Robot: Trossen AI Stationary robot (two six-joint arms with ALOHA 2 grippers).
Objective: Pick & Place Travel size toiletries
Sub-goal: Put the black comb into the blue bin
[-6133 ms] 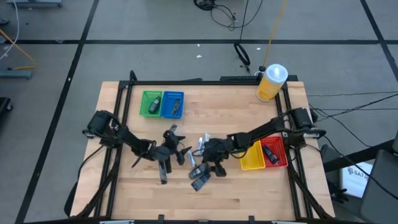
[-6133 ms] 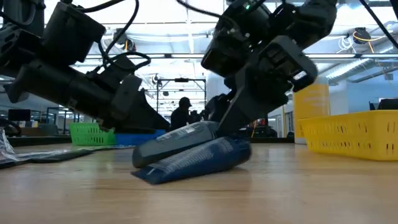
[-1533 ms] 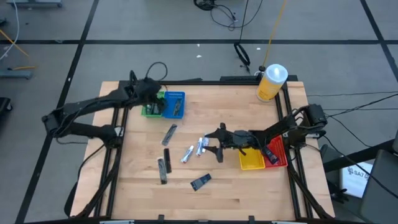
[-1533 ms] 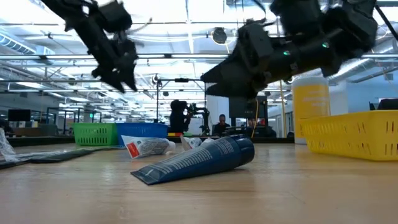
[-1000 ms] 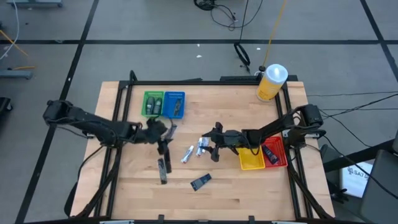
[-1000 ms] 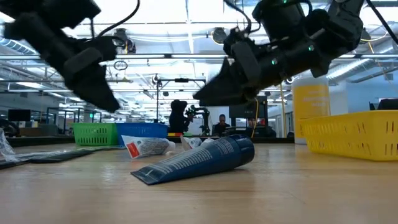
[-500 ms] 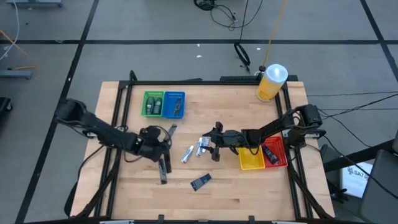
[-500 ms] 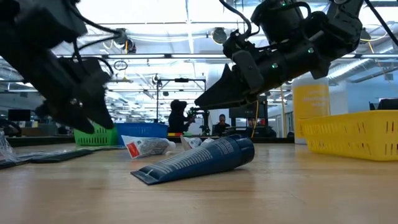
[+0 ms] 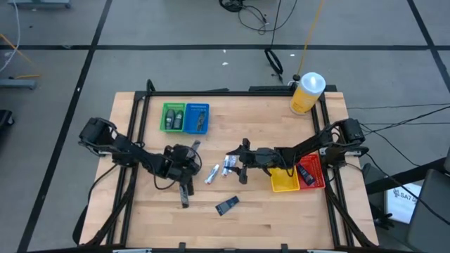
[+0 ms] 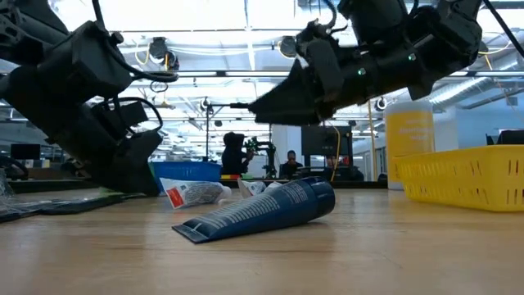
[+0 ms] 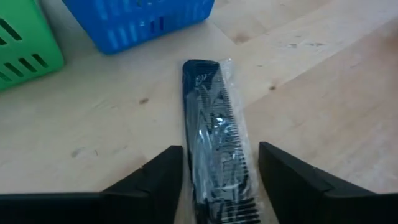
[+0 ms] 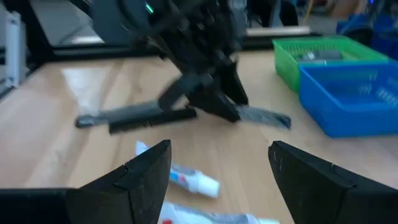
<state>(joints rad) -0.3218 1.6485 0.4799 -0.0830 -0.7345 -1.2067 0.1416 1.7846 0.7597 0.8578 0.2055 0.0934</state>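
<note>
The left gripper (image 9: 188, 156) is down low over the wooden table (image 9: 281, 211), its fingers apart with a black comb in a clear wrapper (image 11: 214, 134) lying between them, not yet pinched. Just ahead of that pincer stand the blue tray (image 11: 140, 18) and the green tray (image 11: 25, 37), each already holding a dark item or two. On the near side of the same pincer lie two more dark wrapped sticks (image 9: 184, 193). The right gripper (image 9: 241, 163) hovers mid-table with its fingers spread wide, and straight in front of it lie three white mini tubes (image 12: 186, 180), touched by nothing. A dark blue tube (image 10: 258, 209) lies nearer the table's front edge, apart from both pincers. Behind the right gripper sit the yellow tray (image 9: 285, 181) and the red tray (image 9: 309, 172), and a large yellow bottle (image 9: 306, 93) stands at the far corner.
</note>
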